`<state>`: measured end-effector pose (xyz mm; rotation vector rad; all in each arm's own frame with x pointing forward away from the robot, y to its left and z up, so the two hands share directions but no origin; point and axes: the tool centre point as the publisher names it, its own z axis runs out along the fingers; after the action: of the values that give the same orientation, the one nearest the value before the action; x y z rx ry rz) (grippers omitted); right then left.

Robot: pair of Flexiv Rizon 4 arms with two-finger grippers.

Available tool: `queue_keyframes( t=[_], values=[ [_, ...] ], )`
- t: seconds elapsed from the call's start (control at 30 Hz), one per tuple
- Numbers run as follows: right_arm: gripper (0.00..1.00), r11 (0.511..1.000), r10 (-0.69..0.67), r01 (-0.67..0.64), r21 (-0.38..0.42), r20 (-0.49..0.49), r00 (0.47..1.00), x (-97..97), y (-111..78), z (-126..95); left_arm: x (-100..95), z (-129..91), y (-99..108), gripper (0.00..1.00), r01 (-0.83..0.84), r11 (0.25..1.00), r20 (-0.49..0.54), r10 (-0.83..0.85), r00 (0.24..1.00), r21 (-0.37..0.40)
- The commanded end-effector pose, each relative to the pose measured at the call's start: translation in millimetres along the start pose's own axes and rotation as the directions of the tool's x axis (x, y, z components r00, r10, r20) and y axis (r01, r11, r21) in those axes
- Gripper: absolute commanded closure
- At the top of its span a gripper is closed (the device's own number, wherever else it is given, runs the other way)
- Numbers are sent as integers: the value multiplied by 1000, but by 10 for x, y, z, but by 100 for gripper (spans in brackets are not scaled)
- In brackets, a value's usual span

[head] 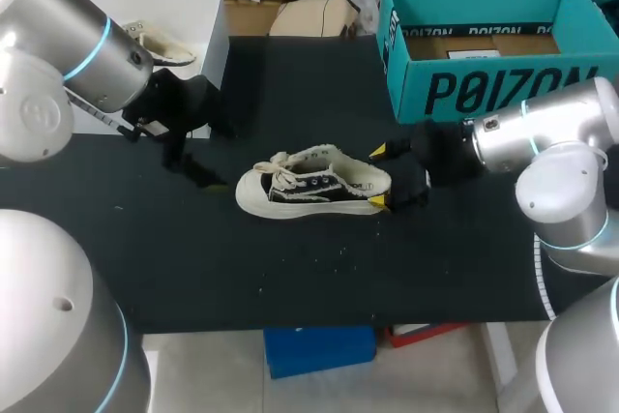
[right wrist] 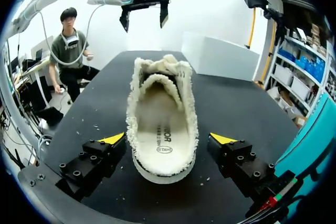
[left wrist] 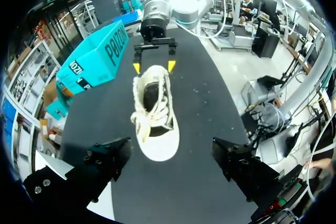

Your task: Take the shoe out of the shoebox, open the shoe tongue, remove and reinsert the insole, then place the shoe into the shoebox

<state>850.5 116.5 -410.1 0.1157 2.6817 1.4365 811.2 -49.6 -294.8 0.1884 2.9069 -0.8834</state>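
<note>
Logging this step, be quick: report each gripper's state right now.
Left gripper: open, holding nothing.
Right gripper: open, jaws either side of the shoe's heel, not gripping it.

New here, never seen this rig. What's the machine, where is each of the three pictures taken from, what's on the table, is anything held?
It's a two-armed robot at a black table. One picture looks down from above and behind it; the two round ones come from a camera on each wrist. A cream and black shoe lies upright mid-table, out of the open teal shoebox. The right gripper straddles its heel with open fingers; the left gripper hangs open beyond the toe. Nothing is held.
</note>
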Motion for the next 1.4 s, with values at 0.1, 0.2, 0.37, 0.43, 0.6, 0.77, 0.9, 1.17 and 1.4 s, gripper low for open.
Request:
queue_keyframes(
  t=[0.1,0.2,0.37,0.43,0.6,0.77,0.9,1.17,1.4],
  values=[
    [0,1000,16,-16,-17,0,1000,19,-55,113,7,17,6,0,-2,1000,4,2,1000,0],
    [0,1000,21,-21,-21,-4,1000,27,-73,143,7,17,6,0,-2,1000,4,2,1000,0],
    [0,999,29,-29,-29,-8,1000,25,-77,201,7,17,6,0,-2,1000,4,2,1000,0],
    [0,999,30,-30,-33,-9,1000,26,-68,226,7,17,6,0,-2,1000,4,2,1000,0],
    [0,999,33,-34,-38,-15,999,34,-79,273,7,17,6,0,-2,1000,4,2,1000,0],
    [0,999,35,-36,-39,-22,999,41,-93,308,7,17,6,0,-2,1000,4,2,1000,0],
    [0,999,35,-36,-32,-34,999,56,-107,325,7,17,6,0,-2,1000,4,2,1000,0],
    [100,999,40,-41,-10,-39,998,72,-154,333,7,17,6,0,-2,1000,4,2,1000,0],
    [100,999,40,-41,-10,-39,998,72,-154,333,29,-120,-216,0,155,986,89,-149,985,-64]
  ],
)
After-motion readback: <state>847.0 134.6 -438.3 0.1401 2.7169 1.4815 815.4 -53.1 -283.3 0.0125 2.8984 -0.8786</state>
